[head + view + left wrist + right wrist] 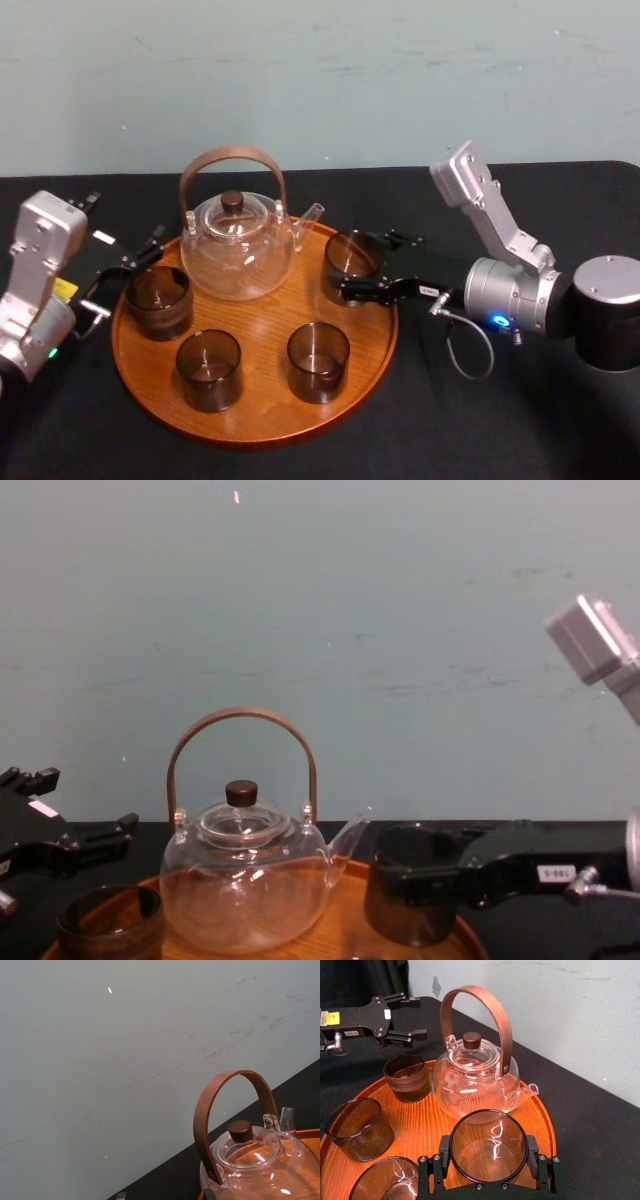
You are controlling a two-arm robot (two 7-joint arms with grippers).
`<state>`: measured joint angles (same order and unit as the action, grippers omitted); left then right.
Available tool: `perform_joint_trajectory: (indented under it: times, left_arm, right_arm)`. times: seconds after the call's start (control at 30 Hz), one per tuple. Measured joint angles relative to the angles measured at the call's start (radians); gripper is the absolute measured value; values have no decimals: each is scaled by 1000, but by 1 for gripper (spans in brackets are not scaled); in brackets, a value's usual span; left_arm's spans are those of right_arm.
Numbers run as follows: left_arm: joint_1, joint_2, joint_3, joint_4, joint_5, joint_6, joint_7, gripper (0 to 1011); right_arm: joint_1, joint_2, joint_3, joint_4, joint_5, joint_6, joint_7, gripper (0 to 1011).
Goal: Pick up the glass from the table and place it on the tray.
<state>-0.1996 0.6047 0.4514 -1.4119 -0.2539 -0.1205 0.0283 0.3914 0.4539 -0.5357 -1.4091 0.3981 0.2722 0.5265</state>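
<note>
Black tablecloth [520, 420], pale wall [320, 80]: right tool [364, 265] clasps a glass [349, 256] over the tray [262, 330], left tool [122, 278] open.

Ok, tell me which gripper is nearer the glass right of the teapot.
Right. The right gripper clasps that glass; the left gripper sits across the tray by the leftmost glass.

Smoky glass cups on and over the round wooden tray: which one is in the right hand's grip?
The back-right smoky glass cup, beside the spout of the clear glass teapot, is gripped by the right hand; the other three stand free.
</note>
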Motion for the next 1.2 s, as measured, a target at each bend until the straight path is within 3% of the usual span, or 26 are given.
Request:
perform_joint_trajectory:
  times: [0.5,1.2]
  left_arm:
    - [0,0,0,0,0,0,0,1001]
    - [0,0,0,0,0,0,0,1001]
  right_arm:
    - [31,-37,-26,95,-9,-25,5,902]
    - [36,-50,-30,131,-26,-28,0,902]
